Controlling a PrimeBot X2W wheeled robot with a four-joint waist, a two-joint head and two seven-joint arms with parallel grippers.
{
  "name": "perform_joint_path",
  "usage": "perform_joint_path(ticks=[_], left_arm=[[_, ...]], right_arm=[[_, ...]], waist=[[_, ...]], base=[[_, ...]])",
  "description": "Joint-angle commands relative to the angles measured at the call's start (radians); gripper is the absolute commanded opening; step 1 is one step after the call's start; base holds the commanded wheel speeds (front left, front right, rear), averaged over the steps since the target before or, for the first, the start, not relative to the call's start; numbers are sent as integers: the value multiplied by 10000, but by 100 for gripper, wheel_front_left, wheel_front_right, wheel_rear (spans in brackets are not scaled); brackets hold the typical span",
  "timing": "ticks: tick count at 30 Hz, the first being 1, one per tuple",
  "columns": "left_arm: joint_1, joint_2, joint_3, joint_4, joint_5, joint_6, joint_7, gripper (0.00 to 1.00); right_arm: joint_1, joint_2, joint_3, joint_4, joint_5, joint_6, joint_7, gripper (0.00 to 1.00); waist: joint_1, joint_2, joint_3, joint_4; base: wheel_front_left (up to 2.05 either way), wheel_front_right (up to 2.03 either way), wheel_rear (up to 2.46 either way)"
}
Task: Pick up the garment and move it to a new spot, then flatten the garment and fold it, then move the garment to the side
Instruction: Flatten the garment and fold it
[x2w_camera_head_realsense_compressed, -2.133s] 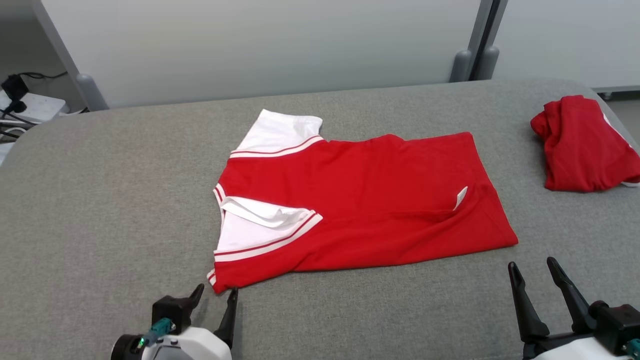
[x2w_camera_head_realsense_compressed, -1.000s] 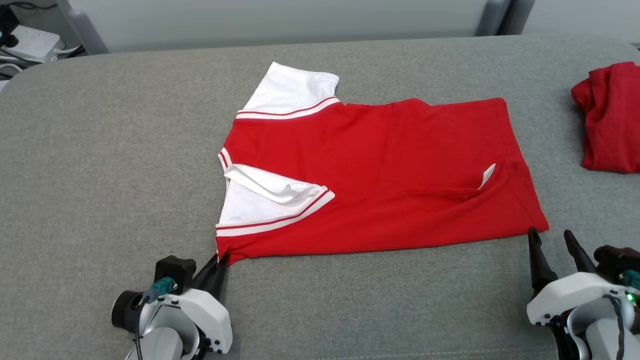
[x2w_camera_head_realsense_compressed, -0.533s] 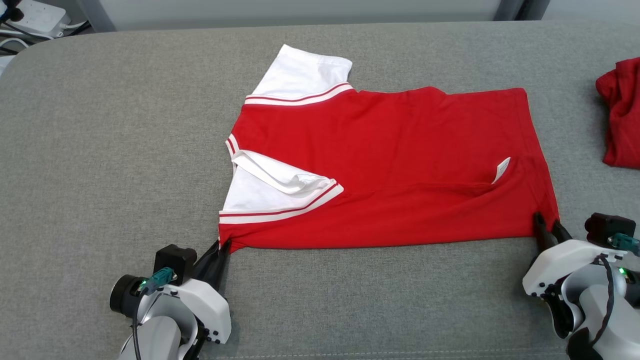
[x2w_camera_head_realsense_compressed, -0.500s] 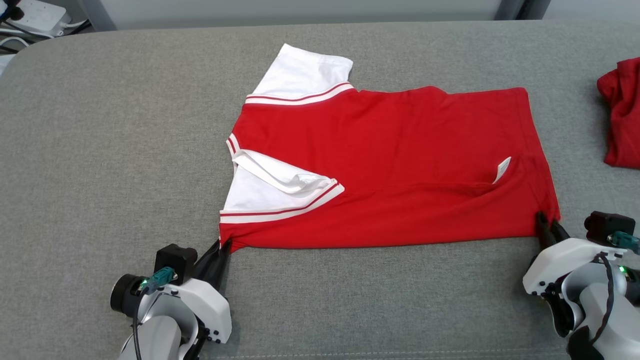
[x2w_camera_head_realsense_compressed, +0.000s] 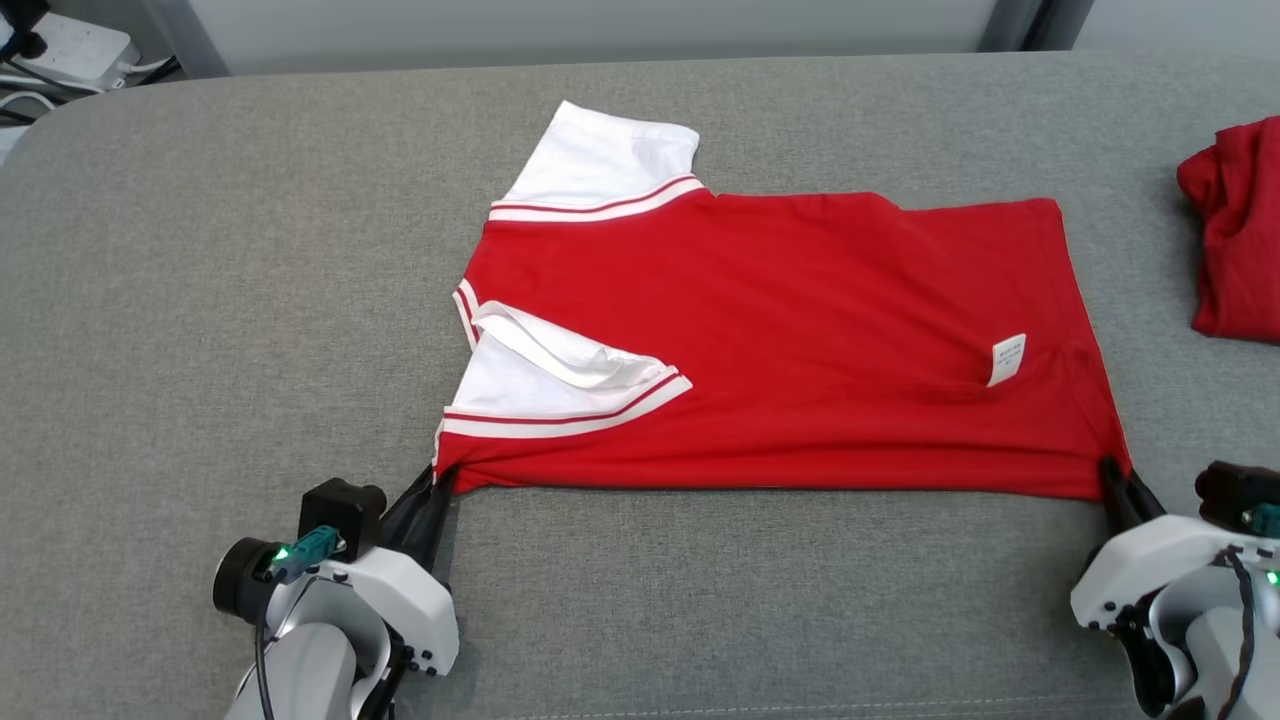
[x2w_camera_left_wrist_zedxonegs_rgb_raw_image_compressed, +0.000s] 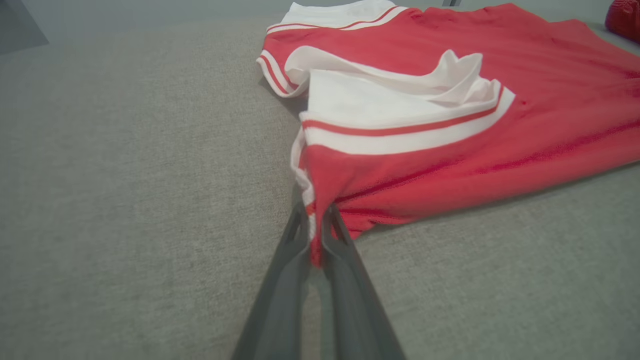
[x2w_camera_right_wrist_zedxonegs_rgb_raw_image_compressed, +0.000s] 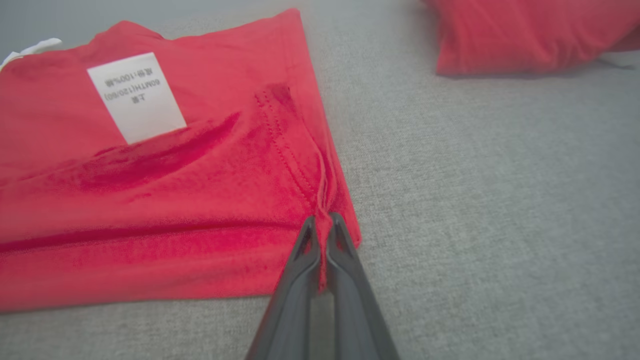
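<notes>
The left gripper (x2w_camera_left_wrist_zedxonegs_rgb_raw_image_compressed: 315, 235) is clamped on the near left corner of the garment (x2w_camera_head_realsense_compressed: 800, 320), a thin red knit with white, striped sleeves. The right gripper (x2w_camera_right_wrist_zedxonegs_rgb_raw_image_compressed: 322, 227) is pinched shut on its near hem corner. The garment is spread between them on the grey woven surface (x2w_camera_head_realsense_compressed: 200, 300), and its white label (x2w_camera_head_realsense_compressed: 1007, 358) is exposed. A crumpled red bundle (x2w_camera_head_realsense_compressed: 1235, 240) is seen well apart at the right.

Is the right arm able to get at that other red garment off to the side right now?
Probably not yet: the right gripper is shut on a hem corner of the red shirt. Bare grey padding lies between it and the other red garment, so nothing seems to block the way.
</notes>
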Motion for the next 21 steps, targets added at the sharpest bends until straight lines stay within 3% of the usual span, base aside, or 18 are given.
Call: perform_joint_path(ticks=[1,11,21], left_arm=[[25,403,392,-245,-121,129,-61,0],[940,591,222,-1078,-282,145,503,0],[2628,769,-141,-3682,-527,314,2333,0]], right_arm=[[398,-198,-3,-357,-85,-6,-117,0],[1884,-55,-605,-2197,-795,-6,-117,0],[2322,-369,-582,-2907,-1177,-6,-118,0]], waist=[[0,-1,-52,-59],[0,-1,-120,-241],[0,-1,-47,-9]], base=[[0,0,0],[0,0,0],[0,0,0]])
